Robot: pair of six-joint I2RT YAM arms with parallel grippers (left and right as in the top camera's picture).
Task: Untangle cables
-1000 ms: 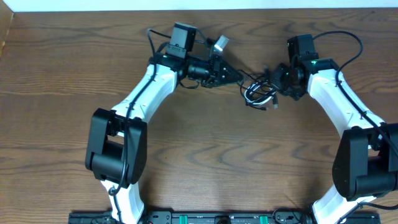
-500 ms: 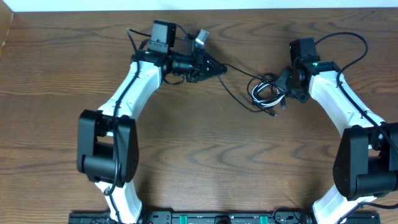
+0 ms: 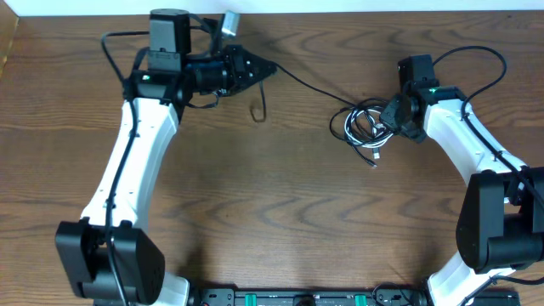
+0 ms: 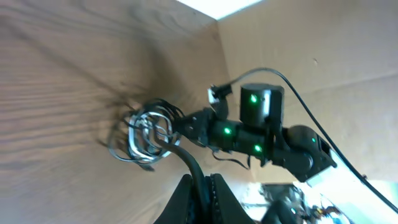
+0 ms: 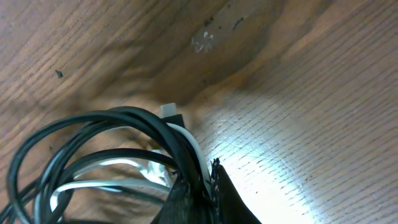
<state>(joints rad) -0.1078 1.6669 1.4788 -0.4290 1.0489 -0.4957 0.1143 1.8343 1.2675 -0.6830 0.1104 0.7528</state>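
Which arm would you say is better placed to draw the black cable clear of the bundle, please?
Probably the left arm: its jaws are shut on the black cable running to the bundle, while the right arm has its jaws clamped on that bundle.

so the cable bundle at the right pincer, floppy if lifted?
Probably floppy: the bundle lies in loose uneven loops, so they would likely sag and shift. Likely light: thin cords, pinned by the right pincer shut on a few strands. The black cable running to the left pincer may snag and drag the loops.
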